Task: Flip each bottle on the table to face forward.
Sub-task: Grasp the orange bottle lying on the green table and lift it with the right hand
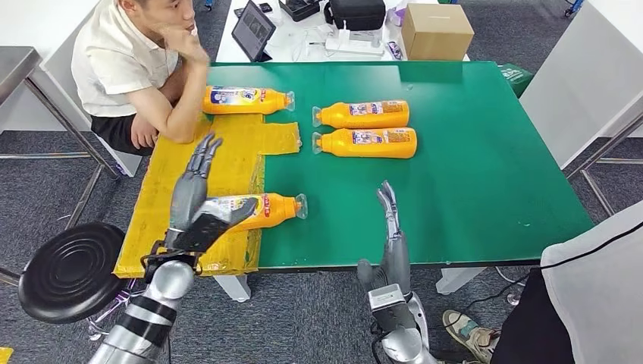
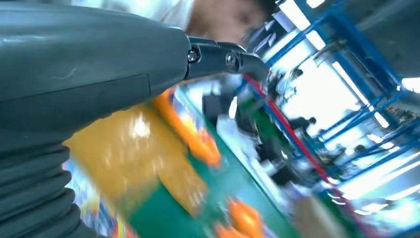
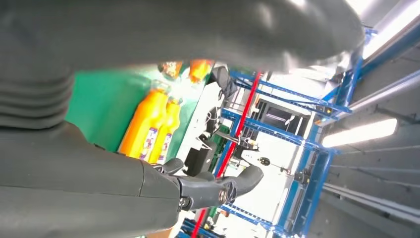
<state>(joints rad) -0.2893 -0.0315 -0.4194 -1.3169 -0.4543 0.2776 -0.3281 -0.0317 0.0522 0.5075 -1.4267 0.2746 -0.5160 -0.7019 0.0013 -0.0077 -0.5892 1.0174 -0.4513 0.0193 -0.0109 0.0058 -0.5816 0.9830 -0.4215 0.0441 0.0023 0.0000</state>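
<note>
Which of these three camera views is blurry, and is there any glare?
Head view: sharp, evenly lit green table. Left wrist view: heavy motion blur smears the orange plastic bottles, and bright ceiling lights blow out. Right wrist view: the grey robot hand up close is soft, the ceiling light strip glares.

- At your eleven o'clock, an orange bottle (image 1: 246, 100) lies on its side on the yellow sheet, blue-and-white label up, clear cap pointing toward three o'clock.
- At twelve o'clock, two orange bottles (image 1: 362, 114) (image 1: 368, 142) lie side by side on the green table (image 1: 485, 174), caps toward nine o'clock.
- Nearest you, at eleven o'clock, a fourth bottle (image 1: 261, 210) lies across the sheet's edge, cap toward three o'clock, its base partly hidden.
</note>
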